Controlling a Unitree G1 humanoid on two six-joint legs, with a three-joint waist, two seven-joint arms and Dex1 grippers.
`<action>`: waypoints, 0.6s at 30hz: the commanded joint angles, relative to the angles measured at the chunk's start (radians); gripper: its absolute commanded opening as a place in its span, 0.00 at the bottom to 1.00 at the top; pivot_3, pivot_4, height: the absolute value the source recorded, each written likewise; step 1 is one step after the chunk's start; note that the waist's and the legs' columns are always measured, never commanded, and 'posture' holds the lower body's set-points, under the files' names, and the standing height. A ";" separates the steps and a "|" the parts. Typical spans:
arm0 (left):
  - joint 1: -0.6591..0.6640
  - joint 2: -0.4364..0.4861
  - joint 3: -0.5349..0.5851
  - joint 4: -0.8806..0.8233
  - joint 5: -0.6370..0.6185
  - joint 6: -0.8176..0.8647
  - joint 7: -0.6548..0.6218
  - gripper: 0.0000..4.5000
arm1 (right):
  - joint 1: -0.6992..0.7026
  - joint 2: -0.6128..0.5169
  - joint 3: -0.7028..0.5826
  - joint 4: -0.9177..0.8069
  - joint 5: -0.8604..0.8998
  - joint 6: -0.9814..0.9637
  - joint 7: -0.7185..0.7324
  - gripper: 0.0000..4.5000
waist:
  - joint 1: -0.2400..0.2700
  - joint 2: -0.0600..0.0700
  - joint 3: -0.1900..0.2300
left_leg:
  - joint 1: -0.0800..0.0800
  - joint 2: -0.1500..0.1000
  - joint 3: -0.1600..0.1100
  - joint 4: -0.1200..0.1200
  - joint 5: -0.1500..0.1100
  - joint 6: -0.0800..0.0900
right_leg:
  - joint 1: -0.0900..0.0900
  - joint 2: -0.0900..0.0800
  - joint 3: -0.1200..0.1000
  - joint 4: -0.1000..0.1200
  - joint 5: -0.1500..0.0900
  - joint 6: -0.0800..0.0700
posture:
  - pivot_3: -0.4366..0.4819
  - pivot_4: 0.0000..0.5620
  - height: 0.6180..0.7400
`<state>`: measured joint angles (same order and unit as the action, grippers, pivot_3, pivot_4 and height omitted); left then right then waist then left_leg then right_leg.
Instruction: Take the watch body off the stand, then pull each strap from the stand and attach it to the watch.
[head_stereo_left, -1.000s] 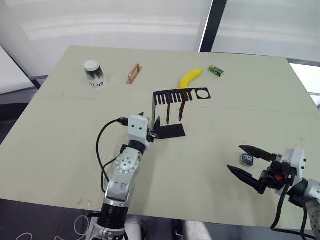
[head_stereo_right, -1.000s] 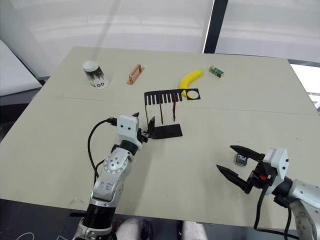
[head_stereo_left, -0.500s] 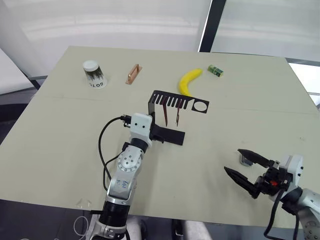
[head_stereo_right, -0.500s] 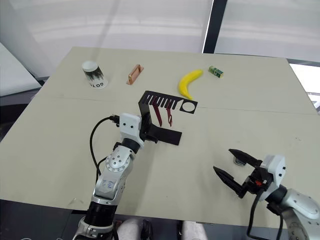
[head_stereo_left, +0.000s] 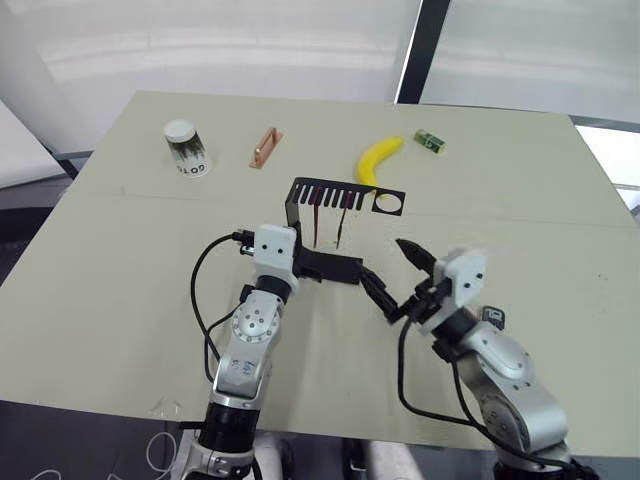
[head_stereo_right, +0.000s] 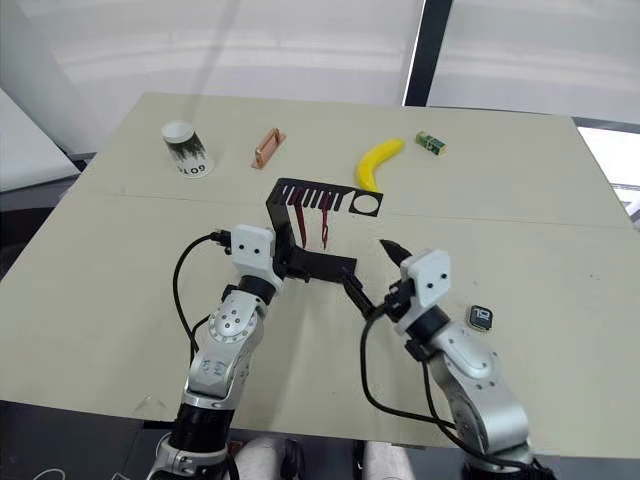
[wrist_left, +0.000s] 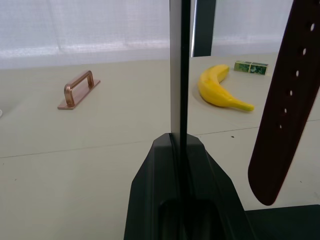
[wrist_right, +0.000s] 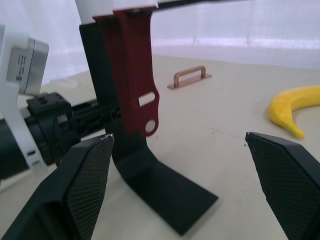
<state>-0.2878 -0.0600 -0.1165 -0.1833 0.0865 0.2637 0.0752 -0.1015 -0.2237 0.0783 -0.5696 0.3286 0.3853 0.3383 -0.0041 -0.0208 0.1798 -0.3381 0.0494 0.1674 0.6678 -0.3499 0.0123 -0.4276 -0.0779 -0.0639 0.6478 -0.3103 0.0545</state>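
Watch body lies flat on the table, just beside the right arm. Right gripper — fingers spread wide — hovers near the stand's base. Left gripper is clamped on the stand's upright. Both straps hang from its slotted arm; beyond — a banana.

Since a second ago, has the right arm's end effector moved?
Yes. The right end effector left the watch body and swung toward the stand.

Pale beige table, bright white translucent wall behind, dark vertical post
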 joint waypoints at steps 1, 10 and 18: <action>-0.026 -0.006 0.003 -0.026 0.035 0.013 0.033 0.01 | -0.064 0.045 0.053 0.018 -0.061 0.016 -0.071 1.00 | 0.000 0.000 0.000 | 0.000 0.000 0.000 0.000 0.000 0.000 | 0.000 0.000 0.000 0.000 0.000 0.000 | 0.48 0.27 0.88; -0.034 -0.004 -0.007 -0.011 0.078 0.026 0.062 0.01 | -0.168 0.131 0.098 0.087 -0.114 0.051 -0.133 1.00 | -0.002 0.000 0.000 | -0.001 0.000 0.000 0.000 0.000 0.000 | 0.000 0.000 -0.001 0.000 0.000 0.000 | 0.48 0.27 0.88; -0.033 -0.007 -0.009 -0.011 0.077 0.024 0.059 0.01 | -0.210 0.170 0.086 0.166 -0.157 0.028 -0.163 1.00 | -0.002 0.000 0.000 | -0.001 0.000 0.000 0.000 0.000 0.001 | 0.000 0.000 -0.001 0.000 0.000 0.000 | 0.48 0.27 0.88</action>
<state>-0.3106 -0.0624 -0.1271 -0.1819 0.1490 0.2933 0.1232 -0.2994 -0.0638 0.1730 -0.3850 0.1768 0.4360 0.1874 -0.0061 -0.0211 0.1796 -0.3391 0.0497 0.1671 0.6680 -0.3498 0.0128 -0.4281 -0.0780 -0.0647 0.6478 -0.3103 0.0545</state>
